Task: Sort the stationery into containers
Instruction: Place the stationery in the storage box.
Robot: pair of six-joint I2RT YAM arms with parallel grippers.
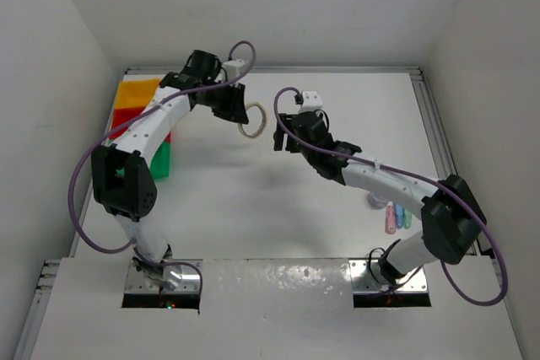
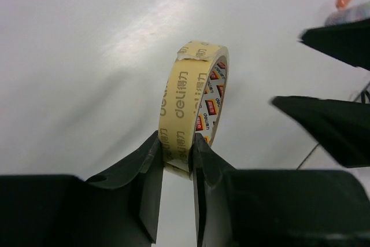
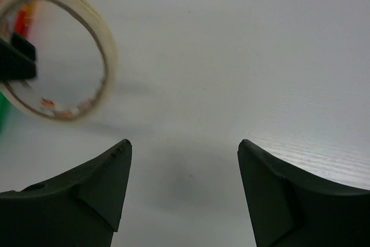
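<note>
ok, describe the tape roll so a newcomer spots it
From the yellow, red and green bins on the left, follow the left arm to its pincer. Clamped upright there is a beige tape roll, the only ring in view; the pastel sticks by the right arm are short and straight.

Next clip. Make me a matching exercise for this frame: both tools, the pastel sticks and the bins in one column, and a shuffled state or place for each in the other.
Column one
1. left tool
2. right tool
3. pastel sticks
4. bins

Column two
A. open, holding nothing
B. lying on the table beside the right arm
C. along the table's left edge in the top view
D. shut on the tape roll

Pairs: 1-D, 2-A, 3-B, 4-C
</note>
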